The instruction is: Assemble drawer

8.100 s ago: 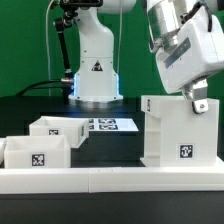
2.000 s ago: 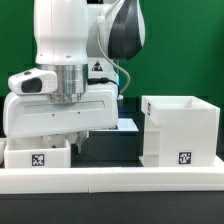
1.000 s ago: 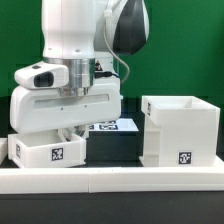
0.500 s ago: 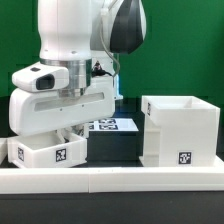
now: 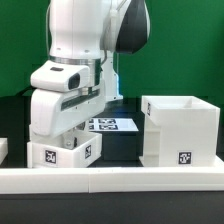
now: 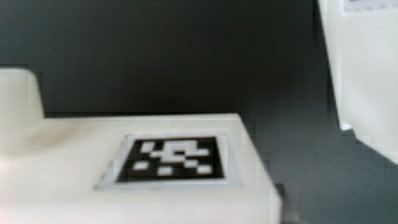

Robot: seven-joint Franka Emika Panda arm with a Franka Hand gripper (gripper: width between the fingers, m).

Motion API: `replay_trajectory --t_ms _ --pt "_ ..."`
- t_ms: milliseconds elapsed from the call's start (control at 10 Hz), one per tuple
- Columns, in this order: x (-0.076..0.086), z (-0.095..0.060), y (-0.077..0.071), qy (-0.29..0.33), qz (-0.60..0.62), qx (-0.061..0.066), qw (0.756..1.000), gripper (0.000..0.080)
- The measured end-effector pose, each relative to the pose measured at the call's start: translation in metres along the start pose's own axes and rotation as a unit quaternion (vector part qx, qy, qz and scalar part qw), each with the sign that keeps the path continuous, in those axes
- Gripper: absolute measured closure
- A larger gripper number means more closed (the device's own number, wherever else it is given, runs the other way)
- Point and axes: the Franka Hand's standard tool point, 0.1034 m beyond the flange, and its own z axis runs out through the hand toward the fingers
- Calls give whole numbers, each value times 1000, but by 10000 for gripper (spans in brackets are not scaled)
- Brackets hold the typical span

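At the left, the gripper [image 5: 66, 136] looks clamped on the tray [image 5: 64, 153], which sits level just behind the wall [image 5: 120, 180]; I would keep it level while carrying it right. The gap above the marker board [image 5: 114, 125] offers open room. The shell [image 5: 180, 128] stands at the right, so approach its left edge slowly and squarely.

The arm [image 5: 88, 35] reaches down, wrist pointing almost straight down, the gripper [image 5: 70, 137] low with fingers seemingly closed
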Motion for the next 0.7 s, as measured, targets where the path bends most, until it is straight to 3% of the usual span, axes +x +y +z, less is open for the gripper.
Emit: replay_trajectory --t_ms 400,700 --pt "-3 2 0 -5 -107 0 994 758" --pt "9 2 -4 -10 -197 -1 980 758"
